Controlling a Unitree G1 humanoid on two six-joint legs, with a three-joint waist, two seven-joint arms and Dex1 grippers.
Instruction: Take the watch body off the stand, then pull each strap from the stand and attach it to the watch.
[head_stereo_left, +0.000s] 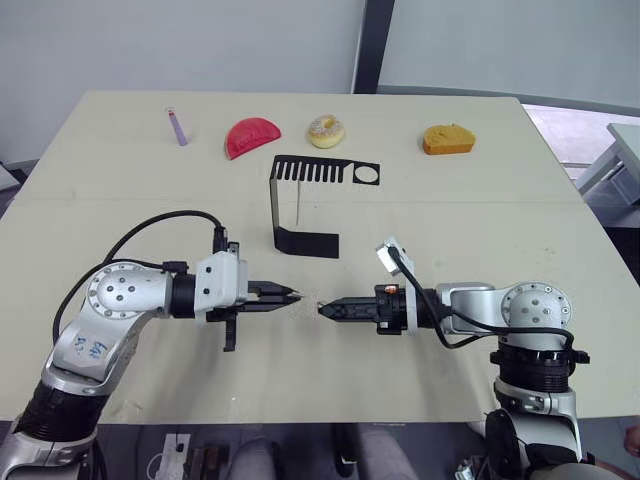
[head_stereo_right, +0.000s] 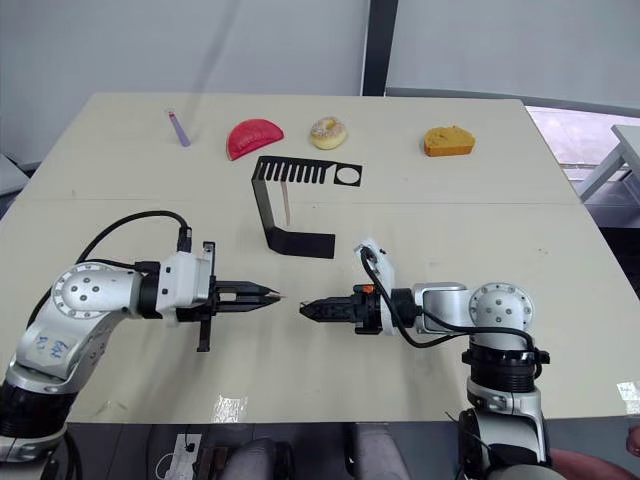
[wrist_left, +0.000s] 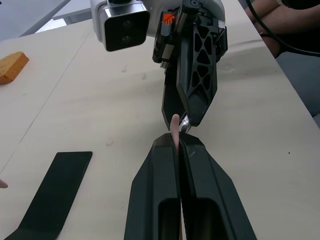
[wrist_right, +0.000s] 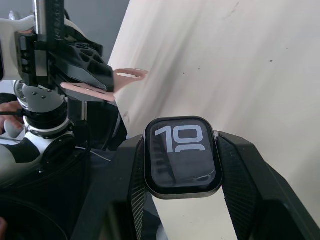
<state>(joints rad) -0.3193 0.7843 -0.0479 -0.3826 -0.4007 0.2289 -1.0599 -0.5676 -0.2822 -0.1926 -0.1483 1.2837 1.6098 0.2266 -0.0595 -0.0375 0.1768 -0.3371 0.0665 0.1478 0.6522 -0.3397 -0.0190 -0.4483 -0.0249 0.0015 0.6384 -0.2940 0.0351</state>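
At the centre of the head camera's frame, the left gripper (head_stereo_left: 290, 296) and the right gripper (head_stereo_left: 326, 309) meet tip to tip above the table (head_stereo_left: 120, 180). The right gripper is clamped on the watch body (wrist_right: 183, 156), its screen facing the wrist camera; the left gripper pinches a pale pink strap (wrist_right: 107, 84) edge-on between closed fingers. The step in hand appears to be the first strap's attachment: the next move likely calls for lining the strap's end up with the case's slot and sliding it in. The stand (head_stereo_left: 300, 200), just above centre, holds what appears to be the second strap (head_stereo_right: 286, 205), hanging from its comb slots; its round hole sits empty. No other container is in view.
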